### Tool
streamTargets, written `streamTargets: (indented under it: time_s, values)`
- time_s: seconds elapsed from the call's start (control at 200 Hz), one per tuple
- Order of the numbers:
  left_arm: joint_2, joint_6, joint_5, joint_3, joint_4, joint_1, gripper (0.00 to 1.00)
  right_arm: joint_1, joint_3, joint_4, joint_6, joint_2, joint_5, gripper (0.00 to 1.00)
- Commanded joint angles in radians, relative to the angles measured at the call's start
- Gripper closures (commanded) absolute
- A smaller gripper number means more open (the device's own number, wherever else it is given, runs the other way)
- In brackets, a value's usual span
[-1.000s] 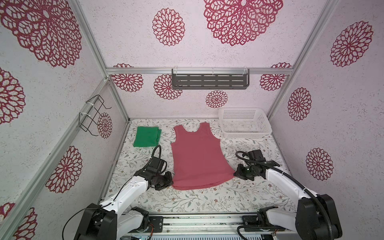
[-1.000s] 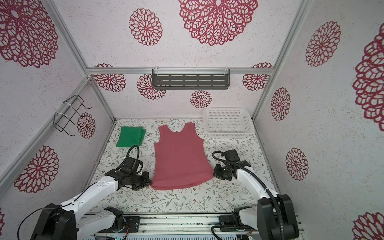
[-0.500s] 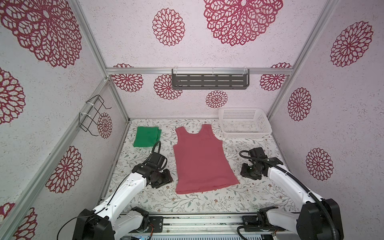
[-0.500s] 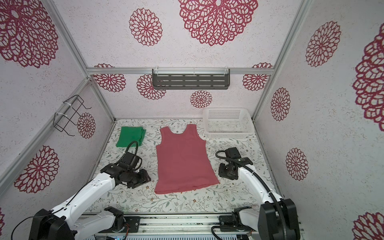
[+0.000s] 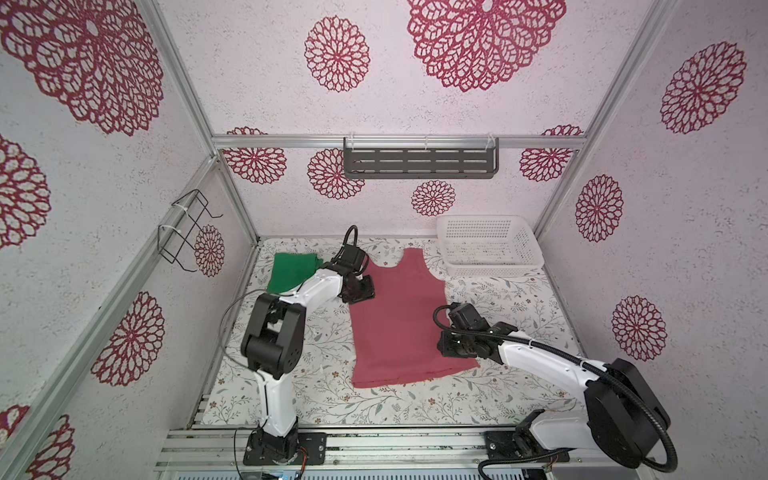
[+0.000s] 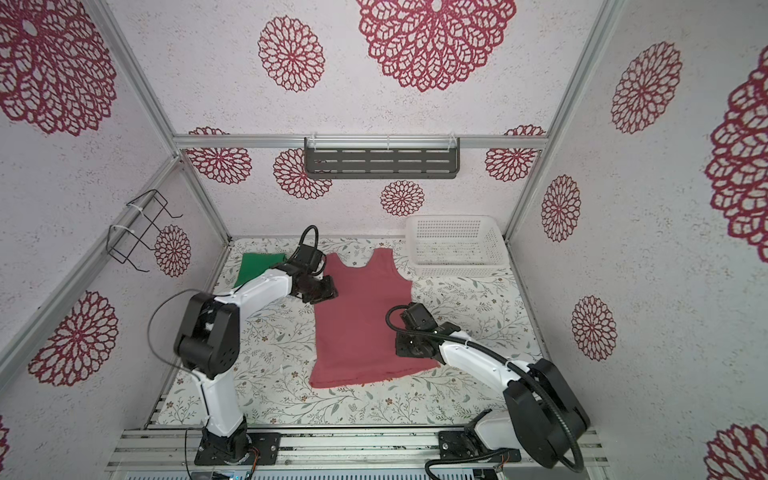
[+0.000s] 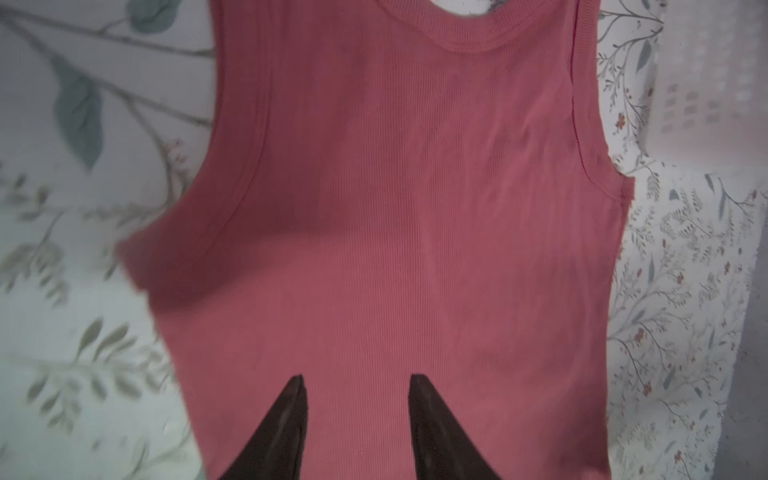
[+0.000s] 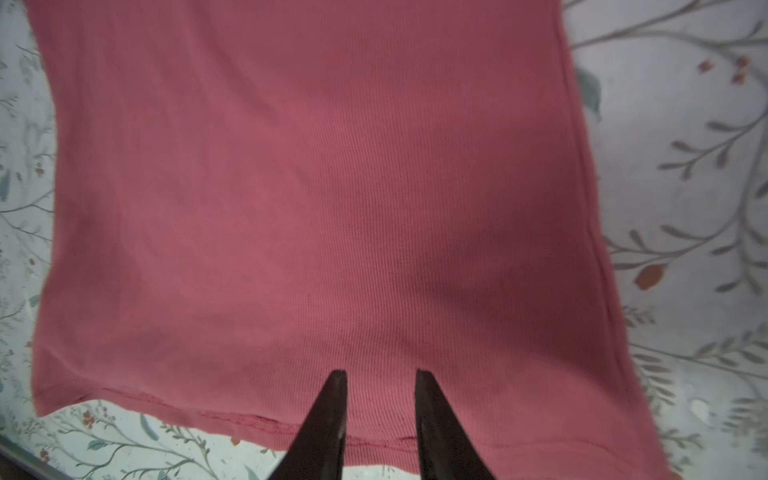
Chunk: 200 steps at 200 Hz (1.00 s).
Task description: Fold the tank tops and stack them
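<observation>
The pinkish red tank top (image 5: 399,320) (image 6: 361,324) lies spread flat mid-table, straps toward the back wall. The green tank top (image 5: 291,270) (image 6: 257,268) sits folded at the back left, partly behind my left arm. My left gripper (image 5: 363,293) (image 6: 326,295) hovers over the red top's left armhole edge; in the left wrist view it (image 7: 357,382) is open over the bare cloth (image 7: 415,208). My right gripper (image 5: 446,349) (image 6: 401,349) is over the top's right side near the hem; in the right wrist view it (image 8: 380,374) is open above the cloth (image 8: 311,187).
A white perforated basket (image 5: 490,245) (image 6: 457,245) stands at the back right corner. A dark slotted shelf (image 5: 419,162) hangs on the back wall and a wire rack (image 5: 187,232) on the left wall. The floral table cover (image 5: 498,299) shows around the garments.
Both grippers, shut at the red top's hem corners a second ago, have opened and let go. The left arm swung back to the armhole; the right moved in over the right side.
</observation>
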Motion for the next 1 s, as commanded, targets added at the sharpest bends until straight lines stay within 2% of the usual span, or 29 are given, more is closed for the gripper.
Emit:
streamTargets:
  time_s: [0.0,0.135,0.325,0.43,0.565,0.716,0.846,0.921,0.996]
  values:
    - [0.103,0.045,-0.011,0.075,-0.002,0.008,0.58,0.016,-0.023,0.108,0.075,0.017,0.014,0.7]
    - [0.13,0.012,-0.005,0.003,0.05,0.009,0.6,0.011,-0.052,0.09,0.054,0.043,0.045,0.7]
    - [0.045,-0.058,-0.023,-0.241,0.154,0.011,0.61,-0.057,-0.064,-0.019,-0.005,0.059,0.104,0.7]
    - [-0.075,-0.143,-0.03,-0.45,0.247,0.004,0.62,-0.139,-0.078,-0.037,-0.046,0.055,0.102,0.7]
    - [-0.31,-0.273,-0.085,-0.733,0.327,-0.022,0.63,-0.238,-0.051,-0.028,-0.136,0.114,0.09,0.69]
    - [-0.551,-0.438,-0.164,-0.949,0.288,-0.115,0.63,-0.287,0.074,0.029,-0.286,0.264,0.106,0.69]
    - [-0.725,-0.527,-0.239,-0.98,0.15,-0.201,0.61,-0.311,0.29,-0.032,-0.391,0.367,0.129,0.68]
    - [-0.798,-0.507,-0.282,-0.922,0.026,-0.211,0.57,-0.302,0.371,-0.103,-0.409,0.339,0.127,0.66]
    - [-0.823,-0.45,-0.327,-0.844,-0.029,-0.201,0.55,-0.275,0.379,-0.162,-0.392,0.271,0.121,0.65]
